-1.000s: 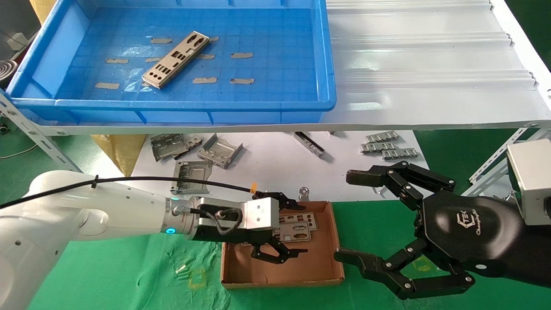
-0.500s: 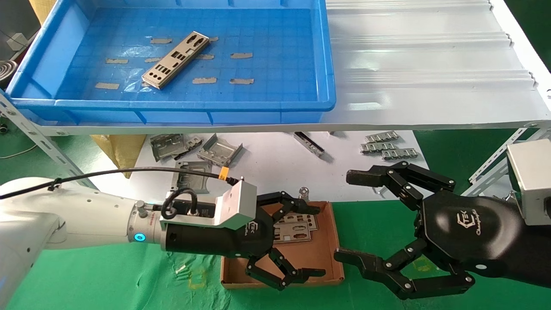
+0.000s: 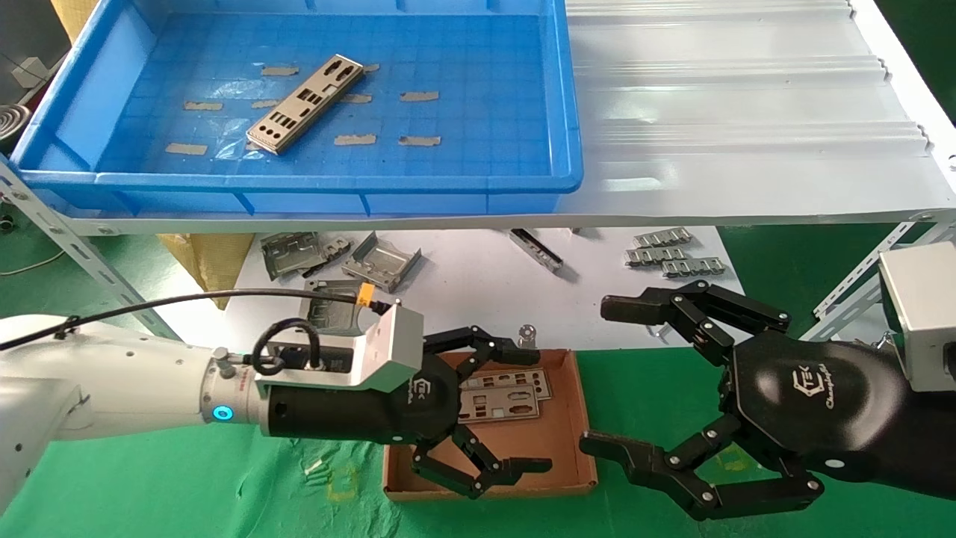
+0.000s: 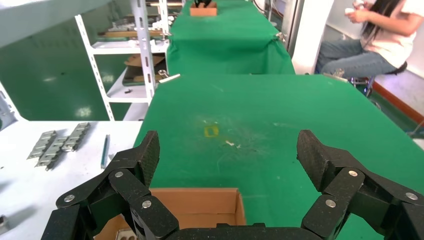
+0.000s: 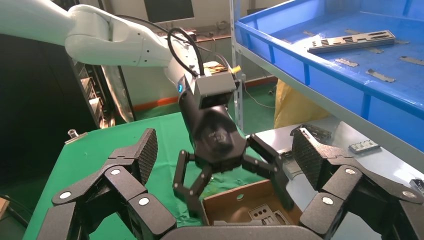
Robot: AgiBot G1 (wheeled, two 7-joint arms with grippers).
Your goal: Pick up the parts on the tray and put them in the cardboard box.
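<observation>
Green cloth covers the table nearest the robot, where the right tool point(image 3: 642, 388) is parked wide open and empty, beside the cardboard box point(image 3: 556, 467). Over that box the left tool point(image 3: 515, 407) is held, fingers spread wide with nothing gripped; at least two parts point(image 3: 499, 400) are seen lying flat inside, just beneath it. Farther off, up on the shelf, one part point(image 3: 305, 103) is left in the tray point(image 3: 567, 142), so the task is judged mostly done.

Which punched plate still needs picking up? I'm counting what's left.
The lone plate lying diagonally on the blue tray; the other plates lie in the cardboard box.
</observation>
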